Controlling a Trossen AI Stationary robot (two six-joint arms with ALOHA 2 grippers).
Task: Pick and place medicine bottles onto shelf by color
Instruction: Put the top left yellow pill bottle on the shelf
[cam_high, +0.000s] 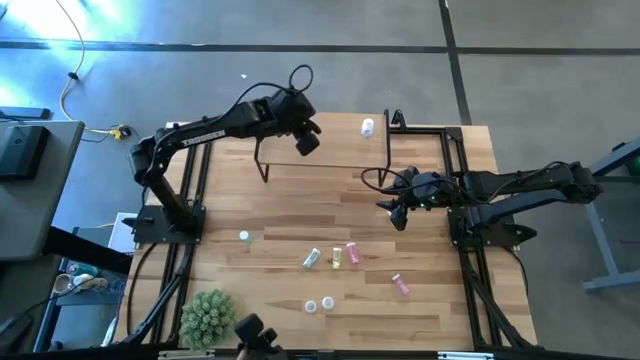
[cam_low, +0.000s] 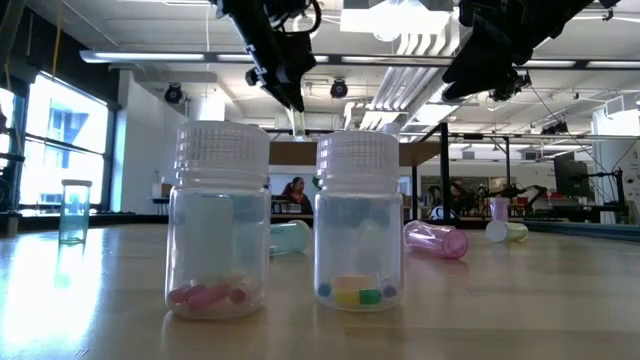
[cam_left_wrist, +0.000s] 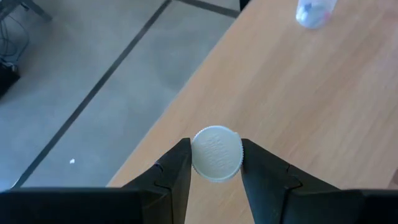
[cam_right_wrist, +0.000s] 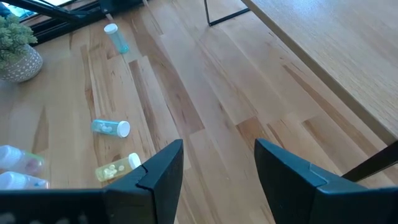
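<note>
Pale wood covers the shelf (cam_high: 330, 140), which stands toward twelve o'clock on the table (cam_high: 300, 215) in the high view. The left gripper (cam_left_wrist: 216, 163) hangs over the shelf's left half, its fingers closed narrowly on a bottle with a ribbed white cap (cam_left_wrist: 216, 153), held upright from above. Another bottle (cam_high: 368, 127) already stands on the shelf, near its one o'clock corner.

The right gripper (cam_right_wrist: 217, 163) hovers at about three o'clock, just off the shelf's front right leg, fingers about half open with only bare tabletop between them.

Loose bottles lie toward six o'clock: a green one (cam_high: 312, 258), a yellow one (cam_high: 337, 257), a pink one (cam_high: 353, 253), and another pink one (cam_high: 401, 285) further right. Two clear ones (cam_high: 319, 303) stand side by side nearer the front edge, and a bluish one (cam_high: 244, 237), probably upright, stands apart at eight o'clock. A spiky green plant ball (cam_high: 208, 317) sits at seven o'clock.
</note>
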